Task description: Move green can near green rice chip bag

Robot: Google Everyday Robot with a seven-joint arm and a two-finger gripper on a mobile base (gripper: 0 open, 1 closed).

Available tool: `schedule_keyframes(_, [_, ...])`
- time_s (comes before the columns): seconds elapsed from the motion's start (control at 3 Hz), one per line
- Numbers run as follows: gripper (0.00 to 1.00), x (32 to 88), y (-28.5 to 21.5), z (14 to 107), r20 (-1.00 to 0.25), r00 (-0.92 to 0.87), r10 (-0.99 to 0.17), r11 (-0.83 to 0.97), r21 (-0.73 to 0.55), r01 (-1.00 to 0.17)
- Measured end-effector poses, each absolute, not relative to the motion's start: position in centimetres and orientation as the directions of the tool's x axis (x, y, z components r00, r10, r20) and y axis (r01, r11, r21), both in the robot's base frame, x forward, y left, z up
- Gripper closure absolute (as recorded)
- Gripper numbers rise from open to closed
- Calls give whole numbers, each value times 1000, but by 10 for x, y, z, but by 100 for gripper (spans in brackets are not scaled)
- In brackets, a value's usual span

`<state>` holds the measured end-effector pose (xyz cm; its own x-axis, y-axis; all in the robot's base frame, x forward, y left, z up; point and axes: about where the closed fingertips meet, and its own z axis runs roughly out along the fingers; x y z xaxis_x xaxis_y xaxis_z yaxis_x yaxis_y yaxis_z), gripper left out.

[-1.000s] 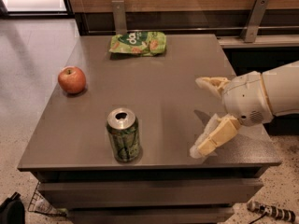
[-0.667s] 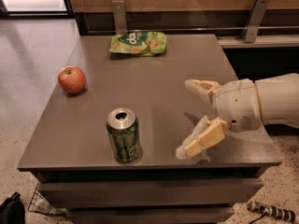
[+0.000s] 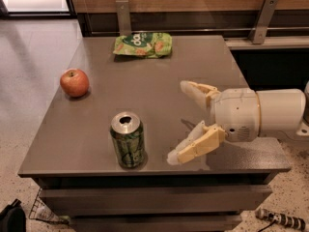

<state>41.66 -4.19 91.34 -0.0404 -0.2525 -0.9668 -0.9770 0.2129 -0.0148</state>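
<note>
The green can (image 3: 127, 140) stands upright near the front edge of the grey table (image 3: 159, 86), its silver top open. The green rice chip bag (image 3: 143, 44) lies flat at the table's far edge, well apart from the can. My gripper (image 3: 178, 123) comes in from the right, low over the table, with its two cream fingers spread wide open and empty. Its fingertips (image 3: 175, 157) point left toward the can, a short gap to the can's right.
A red apple (image 3: 74, 82) sits on the left side of the table. A wooden wall with metal brackets (image 3: 123, 14) runs behind the table. The floor lies to the left and in front, with a wire basket (image 3: 44, 210) below the front left corner.
My gripper has moved left across the table toward the can, staying open. The can, bag and apple have not moved.
</note>
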Motion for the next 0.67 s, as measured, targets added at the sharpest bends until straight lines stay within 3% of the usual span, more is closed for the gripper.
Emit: schedule_keyframes(0.67, [0,417,-27,912,-970,-22,-242,198,-27,-980])
